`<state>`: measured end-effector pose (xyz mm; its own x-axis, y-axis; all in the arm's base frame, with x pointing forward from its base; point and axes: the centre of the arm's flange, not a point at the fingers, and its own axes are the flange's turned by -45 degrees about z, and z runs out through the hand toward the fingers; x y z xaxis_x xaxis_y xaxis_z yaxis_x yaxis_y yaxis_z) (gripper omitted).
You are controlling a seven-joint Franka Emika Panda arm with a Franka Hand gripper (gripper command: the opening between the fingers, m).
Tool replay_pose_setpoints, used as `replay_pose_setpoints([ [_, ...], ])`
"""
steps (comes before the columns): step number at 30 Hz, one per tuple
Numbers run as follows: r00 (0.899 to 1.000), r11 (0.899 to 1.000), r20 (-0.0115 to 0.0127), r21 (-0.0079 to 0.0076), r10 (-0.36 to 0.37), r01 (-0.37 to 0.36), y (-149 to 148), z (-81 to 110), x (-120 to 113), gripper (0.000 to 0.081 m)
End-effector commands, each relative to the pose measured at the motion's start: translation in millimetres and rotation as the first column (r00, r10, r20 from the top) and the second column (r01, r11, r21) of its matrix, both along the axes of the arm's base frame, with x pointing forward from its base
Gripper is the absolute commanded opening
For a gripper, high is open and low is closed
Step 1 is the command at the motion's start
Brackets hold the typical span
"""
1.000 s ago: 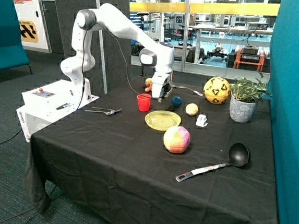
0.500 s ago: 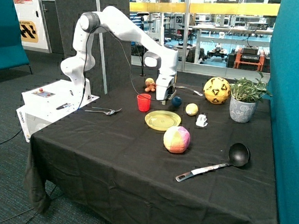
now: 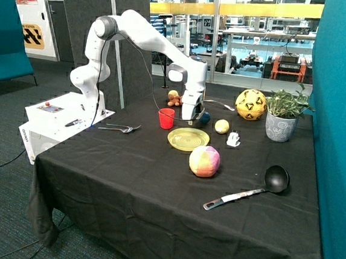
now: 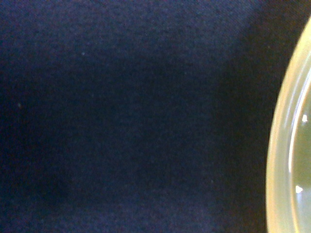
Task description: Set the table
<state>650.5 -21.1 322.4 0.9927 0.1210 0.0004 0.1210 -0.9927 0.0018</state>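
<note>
One arm is all I'm driving, and its gripper (image 3: 189,120) hangs low over the desk (image 3: 125,186), just above the cloth at the far rim of the yellow plate (image 3: 188,139). It sits between the red cup (image 3: 166,118) and the dark blue ball (image 3: 205,116), close to both. From my outside view I cannot tell whether the grasp is wide or narrow, nor whether it holds anything. The wrist view gives me only black cloth and a curved slice of the plate's pale yellow rim (image 4: 286,145) along one edge.

The desk itself is the big square one draped in black fabric. It stands beside the white robot base (image 3: 59,116), with folds hanging at its near corner.

To the right of the blue ball lies a small yellow ball (image 3: 222,126), and a little white object (image 3: 233,139) rests just beside that. A pink and yellow ball (image 3: 204,161) sits on the near side of the plate, close to its rim. A black ladle (image 3: 259,185) lies flat, well apart from the plate, towards the near corner. At the far side I see a yellow soccer ball (image 3: 251,104) next to a potted plant (image 3: 282,118). Some cutlery (image 3: 120,128) lies on the desk's edge nearest the base. A small orange and yellow toy (image 3: 174,97) stands behind the cup.
</note>
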Motion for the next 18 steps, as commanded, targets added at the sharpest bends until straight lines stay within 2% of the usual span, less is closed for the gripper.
replay_pose_setpoints([
  [1,1.0,1.0,-0.0006,0.0017,0.009,-0.009,0.1,-8.8,6.2,0.0326],
  [18,1.0,1.0,-0.0006,0.0017,0.02,-0.02,7.0,-29.7,4.1,0.0309],
])
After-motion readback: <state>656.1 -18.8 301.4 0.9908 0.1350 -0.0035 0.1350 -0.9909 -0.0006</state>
